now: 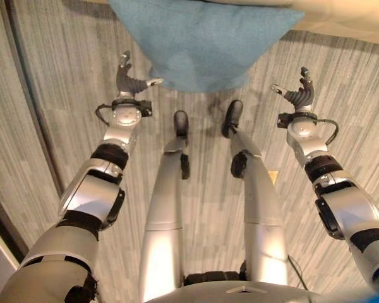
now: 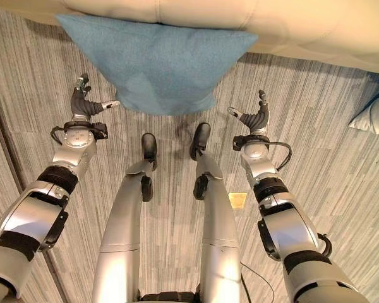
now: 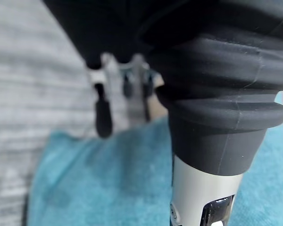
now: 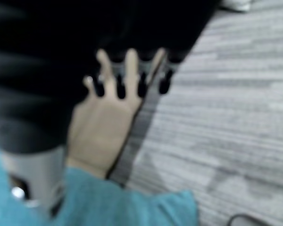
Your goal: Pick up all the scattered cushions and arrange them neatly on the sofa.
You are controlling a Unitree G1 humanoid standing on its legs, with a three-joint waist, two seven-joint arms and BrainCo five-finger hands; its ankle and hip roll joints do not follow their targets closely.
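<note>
Blue cushion [image 2: 158, 63], square and soft, leaning with its upper edge against the front of the cream sofa [image 2: 240, 19] and its lower corners hanging toward the grey striped carpet [image 2: 328, 177]; it sits between the two raised arms and is held by neither. Left hand [image 2: 85, 101], just beside the cushion's lower left corner, thumb pointing toward the fabric and close to it, whether touching cannot be told; fingers relaxed and extended, empty, as the left wrist view confirms with the dark-tipped fingers [image 3: 103, 115] straight above the blue cloth. Right hand [image 2: 256, 117], near the cushion's lower right corner but apart from it, fingers loosely spread, thumb out toward the cushion, nothing in its grasp; the right wrist view shows its fingers [image 4: 132, 70] straight, with the cream sofa front and a corner of the blue cushion beyond them. Second cushion [image 2: 374, 113], whitish grey, lying on the carpet at the far right, well apart from both hands, partly cut off by the picture edge.
</note>
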